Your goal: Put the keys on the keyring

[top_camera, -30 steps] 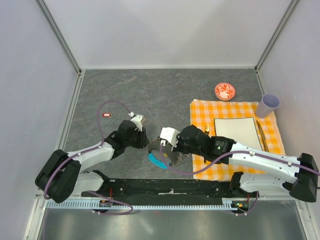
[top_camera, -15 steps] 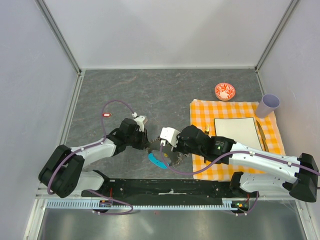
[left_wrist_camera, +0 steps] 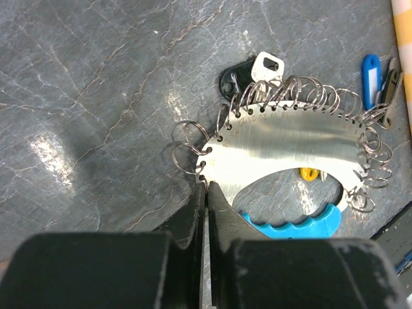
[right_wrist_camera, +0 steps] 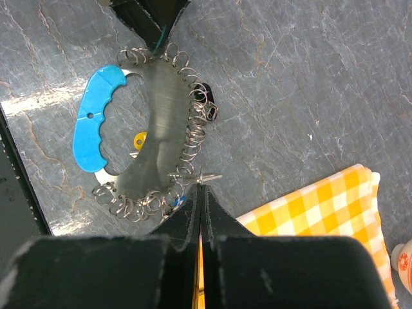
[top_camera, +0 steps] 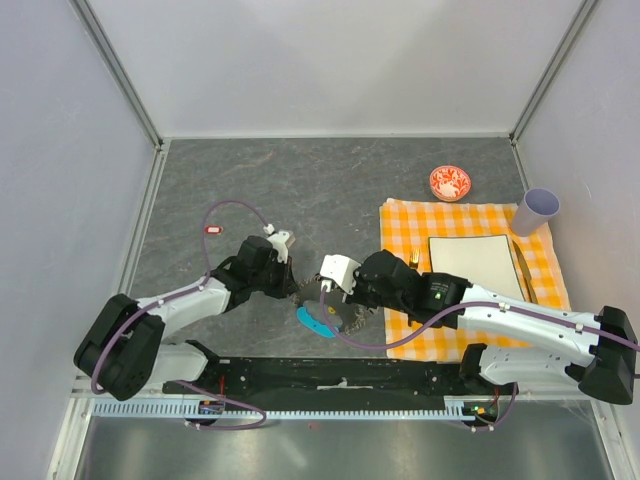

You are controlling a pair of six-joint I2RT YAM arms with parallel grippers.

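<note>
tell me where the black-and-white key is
In the left wrist view, the black-and-white key lies at the keyring's upper edge, left of the blue key.

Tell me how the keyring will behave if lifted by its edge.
The keyring looks like a flat metal plate, so probably stiff, not floppy. Its many loose rings would likely dangle and swing. The polished face may be slippery in thin jaws.

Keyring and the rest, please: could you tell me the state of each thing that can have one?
Keyring: lying on table.
Left pincer: nearly shut at its rim.
Right pincer: shut, above the keyring.
Keys: lying by the rings.
Cup: upright.
Bowl: upright.
</note>
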